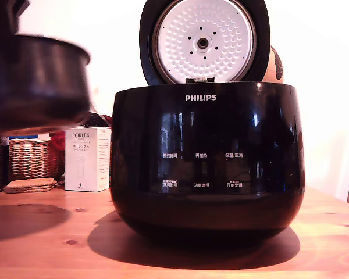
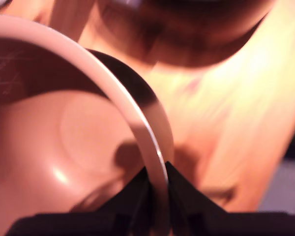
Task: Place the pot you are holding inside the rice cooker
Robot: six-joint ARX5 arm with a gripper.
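Hand: your hand (image 2: 157, 189) is clenched on the pot (image 1: 35, 81); in the wrist view one dark finger (image 2: 184, 194) sits outside the pale flared rim and the other inside it, pinching the wall between them.
Pot: you hold it in the air at the exterior view's left edge, above the table (image 1: 58, 232) and touching nothing else; it looks blurred there, with the rim slightly tilted.
Pot interior: in the wrist view you look down into a smooth rounded bowl, and nothing can be seen inside it.
Rice cooker: the black PHILIPS cooker (image 1: 206, 163) stands on the table in the middle of the exterior view, to the right of the pot and apart from it.
Lid: the lid (image 1: 203, 40) stands upright behind the body, its dimpled silver-white inner plate facing you.
Pot versus cooker: the pot's base hangs below the level of the cooker's top edge, beside the body and not over the opening.
Shadows: you can see one dark patch on the wood under the pot and another under the cooker.
Background: a white PORLEX box (image 1: 87, 160) stands behind, between pot and cooker in the exterior view, with a wicker basket (image 1: 32, 158) to its left.
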